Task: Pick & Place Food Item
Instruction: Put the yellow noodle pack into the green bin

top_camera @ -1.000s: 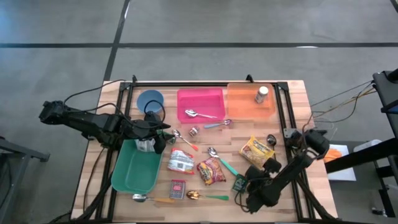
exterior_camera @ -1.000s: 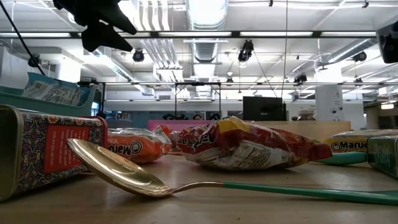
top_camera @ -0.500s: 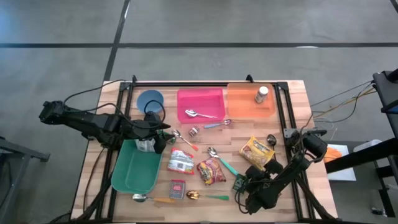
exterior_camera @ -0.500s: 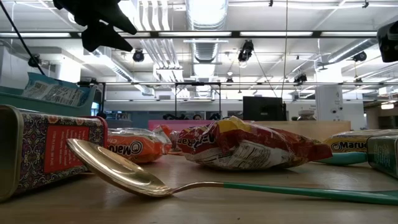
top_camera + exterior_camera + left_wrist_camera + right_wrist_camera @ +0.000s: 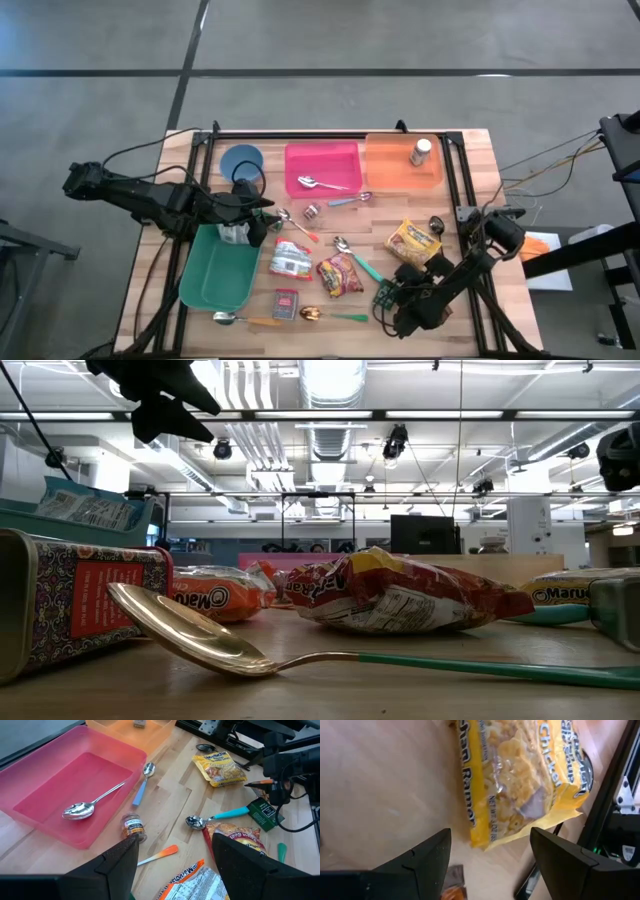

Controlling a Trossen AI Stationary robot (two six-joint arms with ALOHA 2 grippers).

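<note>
The yellow ramen packet [image 5: 413,241] lies flat on the desk [image 5: 470,180], below the orange bin [image 5: 395,172] in the high view, its long axis slanting across the desk. The right gripper [image 5: 490,862] hangs just over it with fingers spread and nothing between them; the packet fills the space ahead, its printed length running roughly along the gap. This arm looks far nearer. The left gripper [image 5: 172,865], also open and empty, waits well apart, beyond the red packet [image 5: 340,274].
</note>
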